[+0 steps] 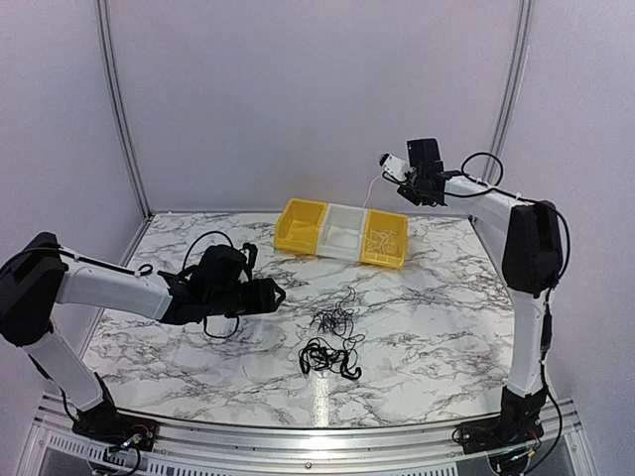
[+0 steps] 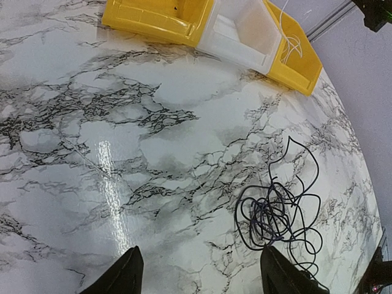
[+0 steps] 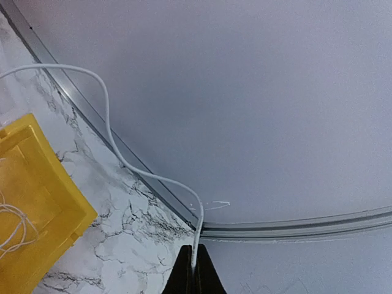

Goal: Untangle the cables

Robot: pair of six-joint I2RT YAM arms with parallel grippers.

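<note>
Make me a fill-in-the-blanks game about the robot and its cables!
1. The right gripper holds the white cable, which drops into a ___ bin.
2. The left gripper is ___.
3. The tangled cables on the table are ___ in colour.

Missing words: yellow, open, black.

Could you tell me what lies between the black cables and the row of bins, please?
Nothing but bare marble tabletop separates the black cables from the bins, as the top external view shows.
</note>
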